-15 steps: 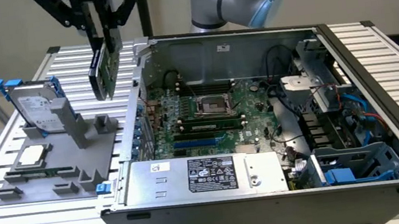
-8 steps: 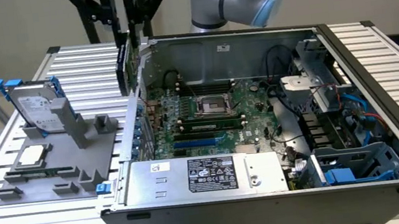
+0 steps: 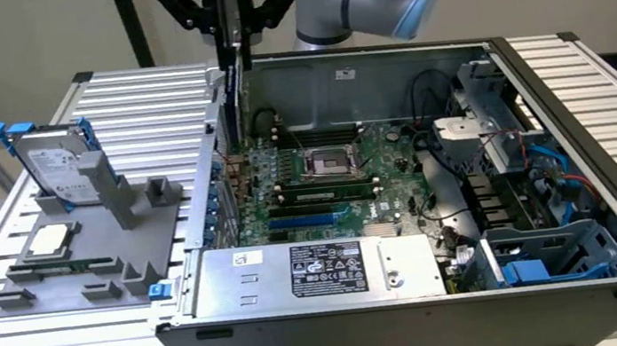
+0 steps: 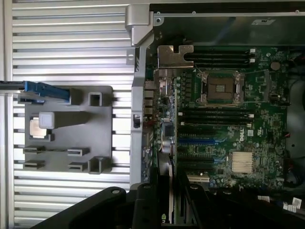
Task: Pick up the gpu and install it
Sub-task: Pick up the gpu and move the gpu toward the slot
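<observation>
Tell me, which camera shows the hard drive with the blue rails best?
The exterior view. There the hard drive stands upright in the grey holder, its silver label facing the camera and blue rails at its sides. The wrist view looks straight down on it, so it appears as a thin blue strip.

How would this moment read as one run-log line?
pincer: shut on gpu | gpu: on edge, by case wall | hard drive: upright on grey holder
</observation>
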`<state>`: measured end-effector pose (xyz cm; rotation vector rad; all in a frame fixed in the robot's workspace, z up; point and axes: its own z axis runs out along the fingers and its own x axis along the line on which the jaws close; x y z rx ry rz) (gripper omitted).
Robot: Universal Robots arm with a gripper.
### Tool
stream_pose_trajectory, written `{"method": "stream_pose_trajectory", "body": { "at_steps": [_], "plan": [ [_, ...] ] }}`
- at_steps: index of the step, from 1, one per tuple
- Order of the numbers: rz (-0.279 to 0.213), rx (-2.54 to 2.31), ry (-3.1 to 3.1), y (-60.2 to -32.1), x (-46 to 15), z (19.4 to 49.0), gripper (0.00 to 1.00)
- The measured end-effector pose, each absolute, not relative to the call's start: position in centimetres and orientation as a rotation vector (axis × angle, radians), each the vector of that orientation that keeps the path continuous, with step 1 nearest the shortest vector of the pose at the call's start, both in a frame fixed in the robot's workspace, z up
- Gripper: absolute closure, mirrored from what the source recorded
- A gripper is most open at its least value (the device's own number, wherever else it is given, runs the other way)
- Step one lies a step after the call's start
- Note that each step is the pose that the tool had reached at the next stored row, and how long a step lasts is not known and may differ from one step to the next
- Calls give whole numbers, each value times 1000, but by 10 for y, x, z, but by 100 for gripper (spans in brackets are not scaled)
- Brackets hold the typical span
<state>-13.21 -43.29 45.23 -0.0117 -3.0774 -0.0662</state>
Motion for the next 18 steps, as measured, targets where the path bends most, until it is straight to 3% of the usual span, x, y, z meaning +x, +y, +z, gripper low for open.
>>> {"method": "stream_pose_trajectory", "body": {
  "at_steps": [18],
  "plan": [
    [-60, -12, -3077, -433, -50, 432, 74]
  ]
}}
